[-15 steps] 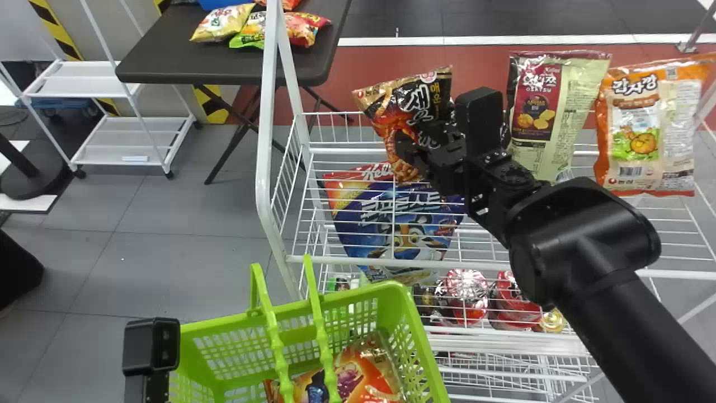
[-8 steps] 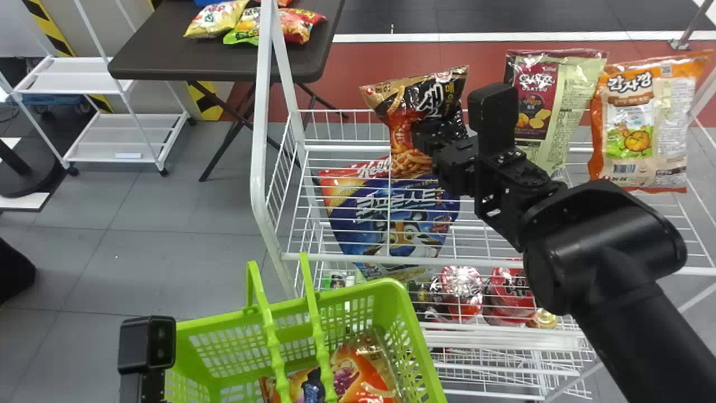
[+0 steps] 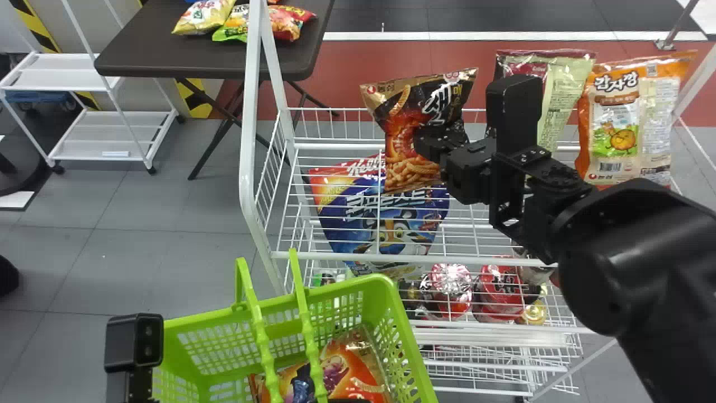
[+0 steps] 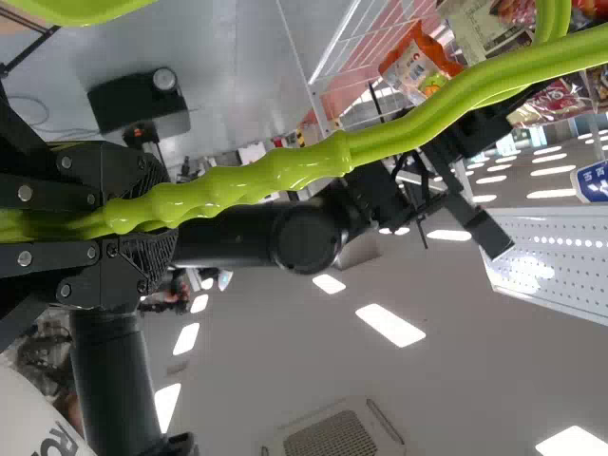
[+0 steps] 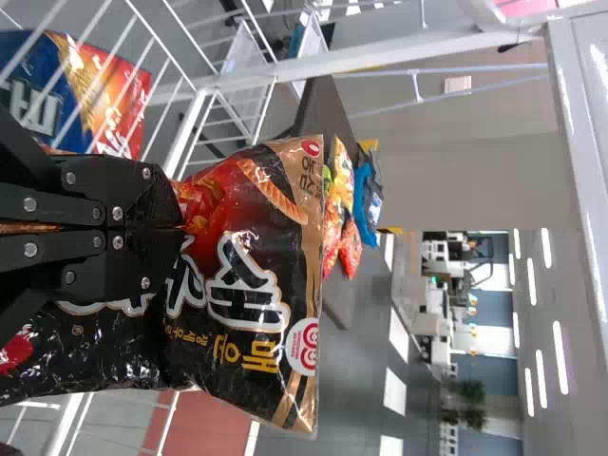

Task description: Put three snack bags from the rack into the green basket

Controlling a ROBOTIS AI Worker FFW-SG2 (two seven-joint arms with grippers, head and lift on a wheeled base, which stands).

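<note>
Right claw (image 5: pixel 179 228), pinched tight on black snack bag (image 3: pixel 398 112), has swung it rightward, upper centre; left claw (image 4: pixel 157 217) clamps green basket (image 3: pixel 405 319), lower left; drop-in likely pending.

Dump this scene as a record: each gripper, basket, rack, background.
right gripper: clamped on black snack bag
left gripper: clamped on green basket handles
green basket: orange snack bag inside
rack: maroon-and-cream bag, orange-and-cream bag, blue bag
background: dark table bearing snack bags
</note>
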